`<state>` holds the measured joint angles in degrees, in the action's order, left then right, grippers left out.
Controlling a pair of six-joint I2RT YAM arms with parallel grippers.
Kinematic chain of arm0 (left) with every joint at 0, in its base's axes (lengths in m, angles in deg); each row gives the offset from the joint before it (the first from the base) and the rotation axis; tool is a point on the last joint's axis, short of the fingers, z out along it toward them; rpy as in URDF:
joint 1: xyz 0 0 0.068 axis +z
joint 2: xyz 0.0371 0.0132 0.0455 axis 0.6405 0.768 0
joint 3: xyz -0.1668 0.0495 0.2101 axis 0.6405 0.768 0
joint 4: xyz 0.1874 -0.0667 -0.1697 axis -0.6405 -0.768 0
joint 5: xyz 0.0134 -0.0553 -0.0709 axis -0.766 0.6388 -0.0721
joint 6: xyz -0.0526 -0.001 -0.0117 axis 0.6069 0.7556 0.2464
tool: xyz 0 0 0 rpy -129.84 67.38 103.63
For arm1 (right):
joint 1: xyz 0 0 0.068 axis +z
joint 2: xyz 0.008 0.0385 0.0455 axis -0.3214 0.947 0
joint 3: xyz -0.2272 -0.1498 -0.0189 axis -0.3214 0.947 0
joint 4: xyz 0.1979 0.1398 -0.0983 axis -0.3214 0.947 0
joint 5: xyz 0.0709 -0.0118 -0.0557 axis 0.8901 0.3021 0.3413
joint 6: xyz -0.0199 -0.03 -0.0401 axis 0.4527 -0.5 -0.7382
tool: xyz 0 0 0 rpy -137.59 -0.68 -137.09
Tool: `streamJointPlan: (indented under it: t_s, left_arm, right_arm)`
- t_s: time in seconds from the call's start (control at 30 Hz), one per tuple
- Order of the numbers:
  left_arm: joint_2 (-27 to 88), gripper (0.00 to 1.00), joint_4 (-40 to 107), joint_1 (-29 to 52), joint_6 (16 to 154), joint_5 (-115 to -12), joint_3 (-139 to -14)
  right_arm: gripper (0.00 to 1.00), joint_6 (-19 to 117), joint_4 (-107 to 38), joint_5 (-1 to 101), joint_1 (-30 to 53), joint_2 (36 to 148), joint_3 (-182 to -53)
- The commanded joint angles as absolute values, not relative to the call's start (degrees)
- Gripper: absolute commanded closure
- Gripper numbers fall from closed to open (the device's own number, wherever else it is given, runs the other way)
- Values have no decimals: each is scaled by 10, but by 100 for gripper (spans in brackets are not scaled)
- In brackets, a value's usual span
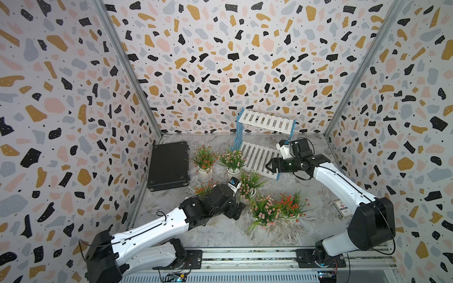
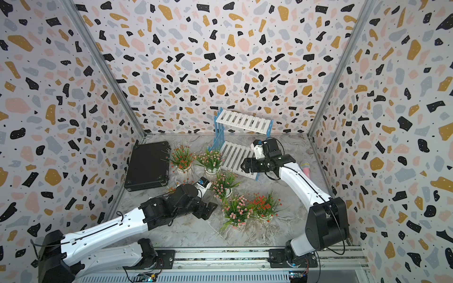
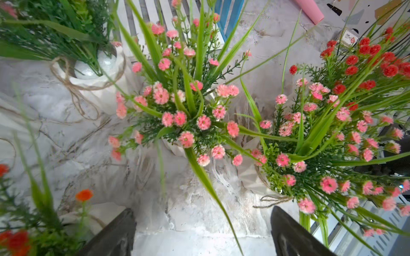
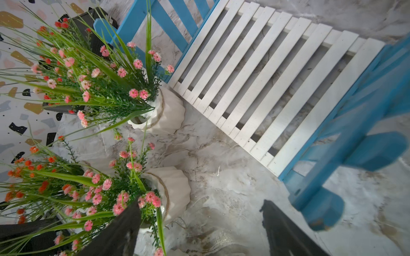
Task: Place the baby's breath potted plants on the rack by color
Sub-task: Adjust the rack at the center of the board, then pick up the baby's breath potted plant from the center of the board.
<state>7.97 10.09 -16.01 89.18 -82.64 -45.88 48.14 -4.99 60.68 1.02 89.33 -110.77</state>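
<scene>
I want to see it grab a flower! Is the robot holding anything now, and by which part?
Nothing is held. The left gripper and the right gripper both have their fingers spread apart, with nothing between them.

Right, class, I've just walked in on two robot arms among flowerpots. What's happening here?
The job is to sort six potted plants onto the rack by flower colour, but none is placed yet: both shelves are bare and all the pots stand on the table. The left gripper is open, close to the pink plant in the middle. The right gripper is open too, by the front corner of the lower shelf. Neither holds anything.
</scene>
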Motion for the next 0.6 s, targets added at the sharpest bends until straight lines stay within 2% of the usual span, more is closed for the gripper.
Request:
streamJointPlan:
  t_s: [0.0, 0.27, 0.57]
  left_arm:
    - [99, 7, 199, -169, 903, -867, -437]
    - [159, 3, 345, -171, 901, -897, -373]
    - [264, 1, 487, -171, 861, -891, -366]
  right_arm:
    - [13, 490, -36, 629, 9, 880, -1136]
    - [12, 492, -27, 649, 9, 862, -1138]
    - [12, 495, -24, 663, 9, 855, -1131]
